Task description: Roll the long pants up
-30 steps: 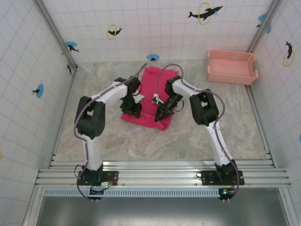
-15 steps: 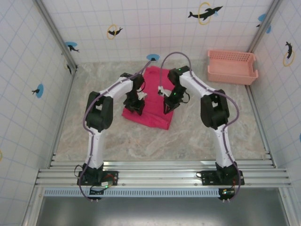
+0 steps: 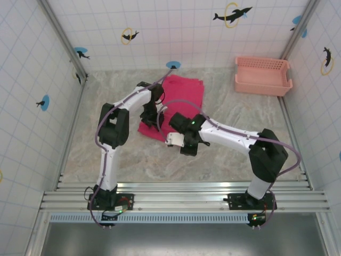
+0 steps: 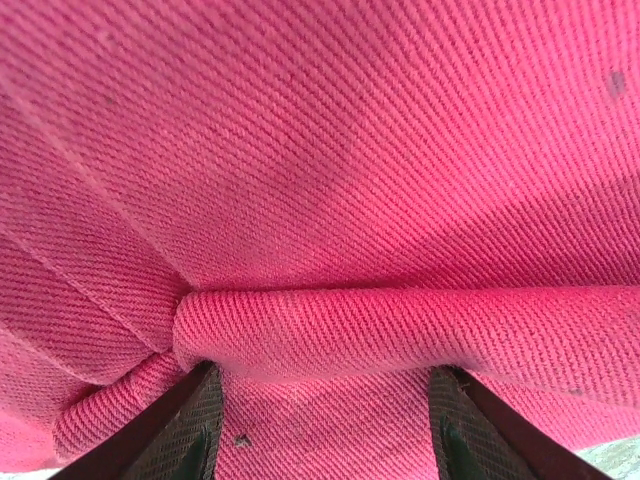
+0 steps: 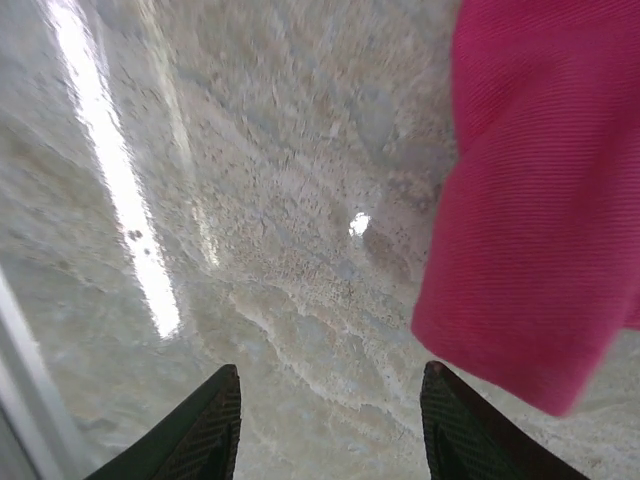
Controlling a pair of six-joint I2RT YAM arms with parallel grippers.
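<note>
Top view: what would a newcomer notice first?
The bright magenta long pants lie mid-table toward the back wall, with the left gripper down on their near-left edge. Next comes the pink basket in the far-right corner.

Your left gripper (image 3: pixel 151 124) sits on the near-left edge of the pants (image 3: pixel 181 93); the right gripper (image 3: pixel 187 146) hangs just off their near edge; the basket (image 3: pixel 264 76) is well to their right.

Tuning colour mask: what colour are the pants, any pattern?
The long pants are plain magenta-red; best in left wrist view.
</note>
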